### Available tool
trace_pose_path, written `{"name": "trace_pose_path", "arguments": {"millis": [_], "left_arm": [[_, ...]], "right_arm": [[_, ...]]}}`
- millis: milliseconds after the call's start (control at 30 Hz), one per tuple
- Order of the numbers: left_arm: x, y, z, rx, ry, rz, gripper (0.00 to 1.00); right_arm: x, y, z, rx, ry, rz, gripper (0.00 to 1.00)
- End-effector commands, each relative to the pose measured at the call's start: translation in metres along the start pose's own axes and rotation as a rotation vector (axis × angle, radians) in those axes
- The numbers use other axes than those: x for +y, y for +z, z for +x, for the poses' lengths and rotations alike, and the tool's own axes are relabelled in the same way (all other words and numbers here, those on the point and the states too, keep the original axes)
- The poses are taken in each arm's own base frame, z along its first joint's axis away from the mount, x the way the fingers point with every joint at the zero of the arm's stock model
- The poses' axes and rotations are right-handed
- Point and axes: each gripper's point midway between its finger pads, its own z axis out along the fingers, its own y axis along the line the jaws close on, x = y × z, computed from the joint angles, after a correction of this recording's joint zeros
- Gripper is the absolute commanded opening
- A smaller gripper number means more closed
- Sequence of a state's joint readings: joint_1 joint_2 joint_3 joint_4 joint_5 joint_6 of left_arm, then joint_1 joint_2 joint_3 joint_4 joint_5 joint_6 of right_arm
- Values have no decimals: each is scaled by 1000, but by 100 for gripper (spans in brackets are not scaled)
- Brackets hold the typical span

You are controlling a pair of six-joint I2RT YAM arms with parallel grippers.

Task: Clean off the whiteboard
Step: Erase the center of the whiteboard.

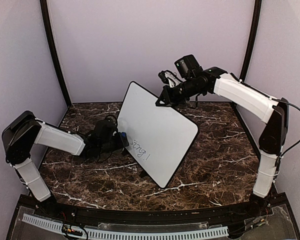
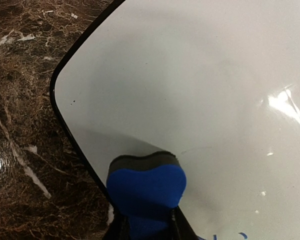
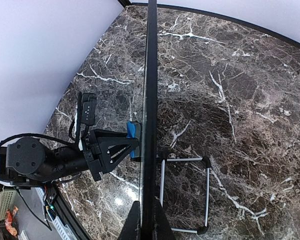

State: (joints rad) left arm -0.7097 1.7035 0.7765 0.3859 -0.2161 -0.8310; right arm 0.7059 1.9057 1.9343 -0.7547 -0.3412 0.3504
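Note:
The whiteboard (image 1: 162, 125) stands tilted on its lower edge on the marble table, with dark handwriting (image 1: 140, 148) near its lower left. My right gripper (image 1: 163, 99) is shut on the board's top edge (image 3: 150, 100), with the fingers (image 3: 146, 222) pinching it. My left gripper (image 1: 119, 141) is shut on the blue eraser (image 1: 124, 136), whose dark felt face presses against the board's front near its left edge. In the left wrist view the eraser (image 2: 146, 181) sits between the fingers (image 2: 147, 222) on the white surface (image 2: 200, 85). A trace of blue writing (image 2: 237, 235) shows at the bottom. The right wrist view shows the eraser (image 3: 132, 132) against the board edge-on.
A white wire stand (image 3: 185, 195) with black corners lies on the table behind the board. Brown marble table (image 1: 215, 150) spreads around. Pale walls and black corner poles (image 1: 52, 55) close in the back and sides.

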Motion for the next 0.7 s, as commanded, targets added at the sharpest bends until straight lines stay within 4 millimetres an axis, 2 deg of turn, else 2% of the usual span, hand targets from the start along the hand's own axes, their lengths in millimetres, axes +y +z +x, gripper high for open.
{"name": "trace_pose_path", "arguments": {"millis": [0, 167, 433, 500, 667], "left_arm": [[-79, -18, -15, 0, 13, 264, 0], [-76, -19, -16, -15, 60, 240, 0], [-2, -14, -15, -131, 257, -56, 0], [2, -13, -14, -150, 300, -66, 0], [-9, -13, -20, -217, 406, -32, 0]], "right_arm": [[27, 28, 45, 162, -69, -126, 0], [27, 27, 45, 161, -71, -122, 0], [26, 29, 46, 164, -73, -125, 0], [26, 30, 46, 166, -70, -126, 0], [27, 30, 45, 165, -70, -125, 0]]}}
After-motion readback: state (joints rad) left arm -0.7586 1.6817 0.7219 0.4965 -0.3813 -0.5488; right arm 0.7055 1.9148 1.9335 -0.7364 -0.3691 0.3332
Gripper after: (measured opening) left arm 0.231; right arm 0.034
